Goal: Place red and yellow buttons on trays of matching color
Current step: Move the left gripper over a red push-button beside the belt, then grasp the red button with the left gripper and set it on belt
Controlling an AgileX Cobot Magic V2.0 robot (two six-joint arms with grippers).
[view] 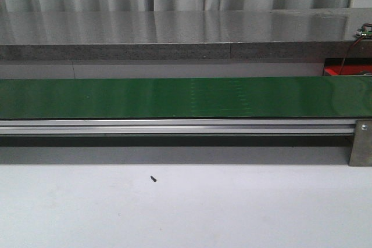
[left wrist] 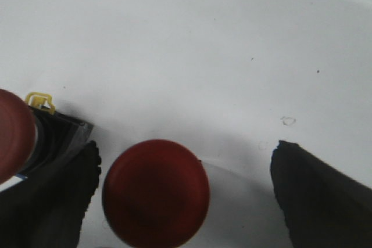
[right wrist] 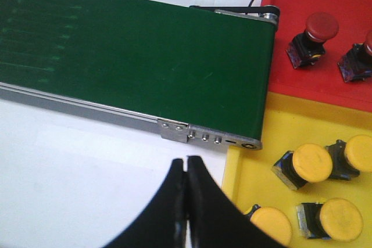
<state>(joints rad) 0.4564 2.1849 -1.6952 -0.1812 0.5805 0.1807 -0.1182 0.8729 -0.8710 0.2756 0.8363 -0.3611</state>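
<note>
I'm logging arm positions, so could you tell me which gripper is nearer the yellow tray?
Right. The right gripper, shut, hangs just beside the yellow tray; the left gripper is open around a red button, no tray in its view.

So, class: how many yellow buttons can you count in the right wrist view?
4, all on the yellow tray: two side by side, and two nearer the picture's bottom edge. More may lie outside the frame.

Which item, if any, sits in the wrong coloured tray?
None. Two red buttons sit in the red tray and the yellow buttons in the yellow tray. They stand upright, caps up.
</note>
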